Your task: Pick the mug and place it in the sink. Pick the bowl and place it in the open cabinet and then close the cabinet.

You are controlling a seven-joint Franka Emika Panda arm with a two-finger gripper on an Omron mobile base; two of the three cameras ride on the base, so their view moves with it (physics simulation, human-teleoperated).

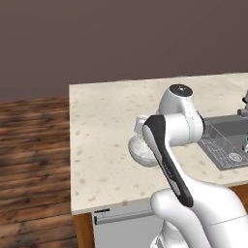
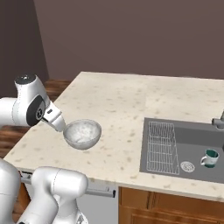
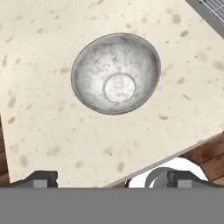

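The pale speckled bowl [image 2: 82, 133] sits upright and empty on the stone counter, near its front edge. In the hand view the bowl [image 3: 116, 73] lies ahead of my gripper [image 3: 113, 179], whose two dark fingertips [image 3: 41, 178] stand wide apart with nothing between them. My gripper [image 2: 60, 124] hovers just left of the bowl's rim, pointing down at it, open. In the left base view my arm hides part of the bowl [image 1: 138, 151]. The small green mug [image 2: 210, 158] stands in the dark sink [image 2: 188, 131], beside a round drain. A wooden cabinet is in view beneath the sink.
A wire rack [image 2: 161, 148] lies in the sink's left basin, and the tap [image 2: 217, 122] stands at the far right. The counter [image 2: 131, 98] ends close in front of the bowl, above a grey dishwasher front [image 1: 121, 223]. Wooden floor [image 1: 34, 160] lies to the left.
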